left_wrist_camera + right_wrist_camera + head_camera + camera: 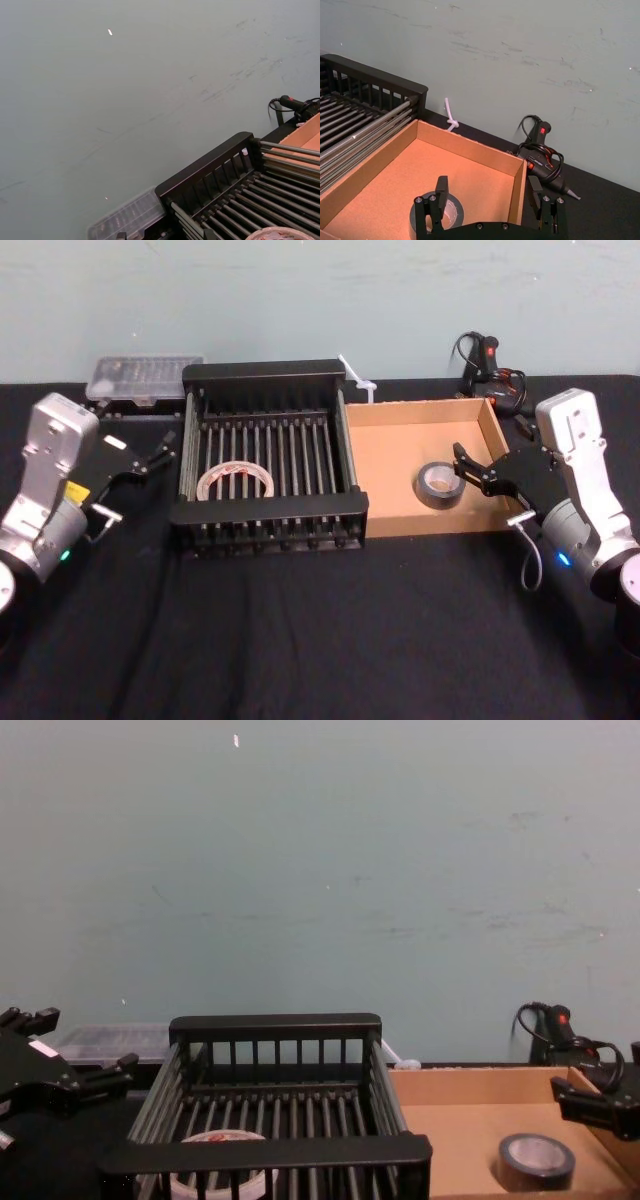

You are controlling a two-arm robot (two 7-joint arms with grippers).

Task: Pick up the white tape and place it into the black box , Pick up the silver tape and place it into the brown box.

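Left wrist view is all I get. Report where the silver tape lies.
Observer: The silver tape lies flat inside the brown box, toward its right side.
Operator: Give me the right gripper's position.
Observer: The right gripper hovers at that box's right side, close to the tape, fingers open, holding nothing.
Operator: Now the left gripper.
Observer: The left gripper hangs just outside the black box's left wall, fingers open; the white tape lies inside that box.

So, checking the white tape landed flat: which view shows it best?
Head view: the white tape lies whole on the black box slats. Chest view hides part behind the front rim; left wrist view catches an edge.
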